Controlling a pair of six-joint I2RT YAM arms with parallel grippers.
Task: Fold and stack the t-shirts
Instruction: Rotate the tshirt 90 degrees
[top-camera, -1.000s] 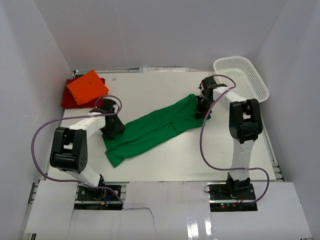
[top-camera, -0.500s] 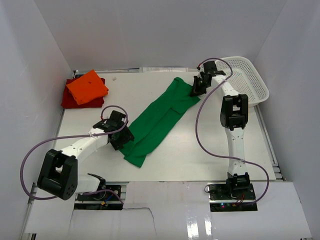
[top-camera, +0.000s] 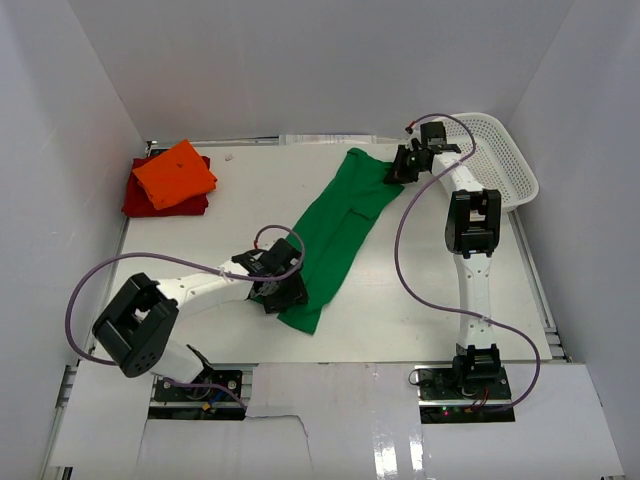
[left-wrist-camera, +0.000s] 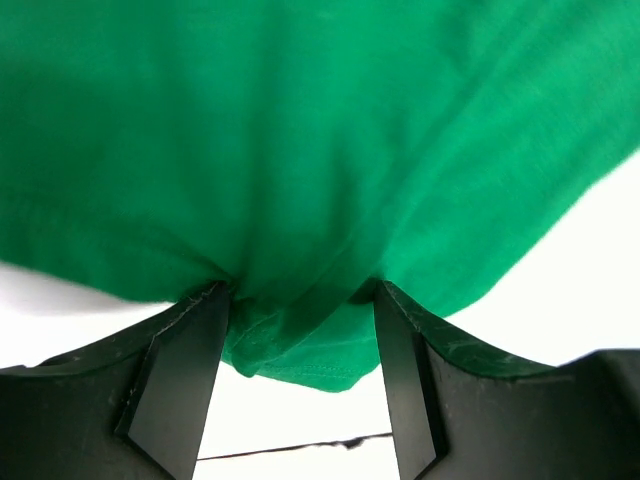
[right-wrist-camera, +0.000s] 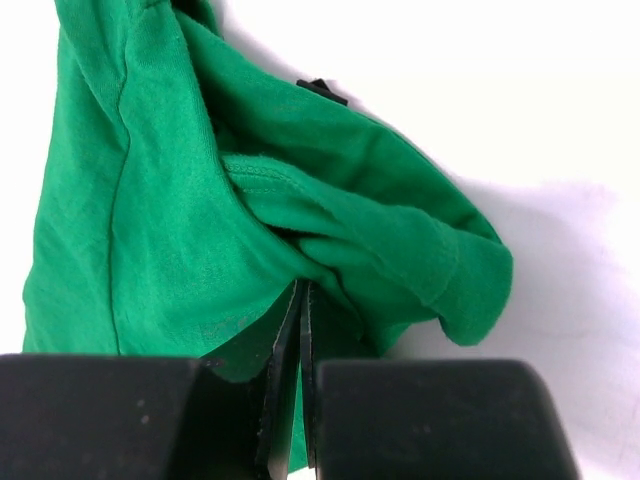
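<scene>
Robotics lab test cell: plain white panels (top-camera: 100, 80) walling in a white table (top-camera: 230, 200) on three sides, left arm (top-camera: 190, 290) and right arm (top-camera: 472, 230) mounted at its near edge, looping purple cables (top-camera: 405, 290), white mesh basket (top-camera: 490, 150) far right

T-shirts, 3: one bright green cloth t-shirt (top-camera: 335, 235), one bright orange folded cloth t-shirt (top-camera: 175, 172), one dark red cloth t-shirt (top-camera: 140, 200). One white plastic mesh basket (top-camera: 500, 150). Two white-and-black robot arms, each with one hand: left hand (top-camera: 285, 290), right hand (top-camera: 398, 168). One white table (top-camera: 400, 300).
</scene>
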